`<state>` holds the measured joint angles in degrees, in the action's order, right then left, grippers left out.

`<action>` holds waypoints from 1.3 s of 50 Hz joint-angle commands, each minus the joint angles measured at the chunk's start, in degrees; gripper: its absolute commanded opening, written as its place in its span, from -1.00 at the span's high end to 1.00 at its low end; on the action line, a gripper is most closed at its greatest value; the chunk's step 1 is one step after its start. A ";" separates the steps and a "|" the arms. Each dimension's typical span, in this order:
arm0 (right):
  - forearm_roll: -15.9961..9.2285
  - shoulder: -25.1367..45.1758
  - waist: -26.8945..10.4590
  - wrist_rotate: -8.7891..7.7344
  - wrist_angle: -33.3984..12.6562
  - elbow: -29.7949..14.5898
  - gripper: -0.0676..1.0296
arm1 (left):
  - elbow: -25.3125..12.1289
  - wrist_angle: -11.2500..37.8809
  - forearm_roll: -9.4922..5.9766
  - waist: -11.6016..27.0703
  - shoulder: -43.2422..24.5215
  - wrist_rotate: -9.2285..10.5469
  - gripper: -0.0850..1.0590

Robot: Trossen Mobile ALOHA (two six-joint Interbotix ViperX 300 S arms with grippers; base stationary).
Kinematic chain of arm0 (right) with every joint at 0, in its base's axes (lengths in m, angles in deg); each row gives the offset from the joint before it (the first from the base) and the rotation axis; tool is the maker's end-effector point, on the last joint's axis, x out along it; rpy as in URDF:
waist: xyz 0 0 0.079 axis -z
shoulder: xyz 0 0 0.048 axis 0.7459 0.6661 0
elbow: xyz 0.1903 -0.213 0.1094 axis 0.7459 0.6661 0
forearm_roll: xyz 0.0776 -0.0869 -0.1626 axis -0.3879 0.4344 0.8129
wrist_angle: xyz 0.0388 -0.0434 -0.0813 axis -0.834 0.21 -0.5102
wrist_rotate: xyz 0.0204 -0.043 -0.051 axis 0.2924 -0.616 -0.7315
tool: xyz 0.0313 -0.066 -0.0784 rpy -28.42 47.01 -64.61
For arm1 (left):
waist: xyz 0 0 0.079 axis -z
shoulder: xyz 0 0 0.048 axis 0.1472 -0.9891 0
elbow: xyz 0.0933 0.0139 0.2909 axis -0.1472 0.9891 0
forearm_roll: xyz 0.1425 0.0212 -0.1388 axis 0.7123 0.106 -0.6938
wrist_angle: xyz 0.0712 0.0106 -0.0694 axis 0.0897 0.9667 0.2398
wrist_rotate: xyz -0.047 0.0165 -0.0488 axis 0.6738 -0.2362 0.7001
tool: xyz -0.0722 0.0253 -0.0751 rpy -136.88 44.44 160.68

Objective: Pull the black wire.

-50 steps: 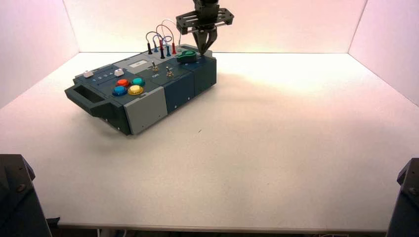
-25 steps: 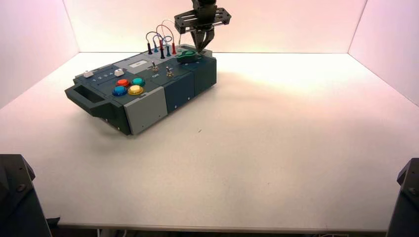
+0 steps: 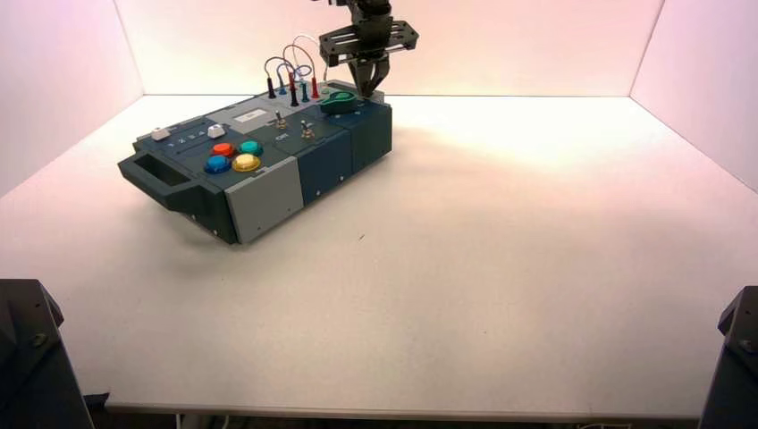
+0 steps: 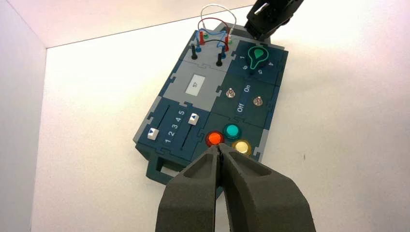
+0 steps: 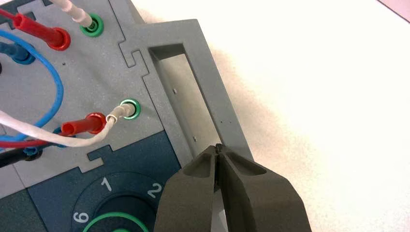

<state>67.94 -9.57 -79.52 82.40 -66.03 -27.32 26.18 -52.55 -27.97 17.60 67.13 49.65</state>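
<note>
The black wire [image 3: 271,88] stands plugged into the far left part of the dark blue box [image 3: 322,161], among the other leads. Its two black plugs [image 4: 219,60] sit nearest the small display, and a short stretch of the black wire [image 5: 12,157] shows in the right wrist view. My right gripper [image 3: 365,87] hangs shut and empty over the box's far end, beside the green knob [image 3: 340,100] and to the right of the leads. Its tips [image 5: 218,147] are down in the grey handle's opening. My left gripper [image 4: 218,148] is shut, empty and well back from the box.
Red [image 5: 82,124], blue [image 5: 55,92] and white [image 5: 118,113] leads cross beside the black one. Two toggle switches [image 4: 231,92], two sliders [image 4: 193,118] and round coloured buttons [image 3: 234,155] fill the box's near half. Open white tabletop [image 3: 501,232] lies to the right.
My right gripper has shifted slightly left over the box's far end and stays shut. The leads and the box have not moved.
</note>
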 commanded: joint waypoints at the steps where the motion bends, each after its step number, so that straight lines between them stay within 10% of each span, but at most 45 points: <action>1: 0.26 -2.99 0.70 0.26 -1.05 2.02 0.91 | -1.23 -0.62 0.18 -0.70 -0.70 -0.09 0.91; 65: 2.37 -26.54 3.87 2.29 -0.35 42.63 0.92 | -2.02 -1.23 0.18 -0.70 -0.79 -0.18 0.91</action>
<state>69.87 -32.42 -77.15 84.51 -65.76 13.20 26.09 -53.08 -27.89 17.51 66.95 49.56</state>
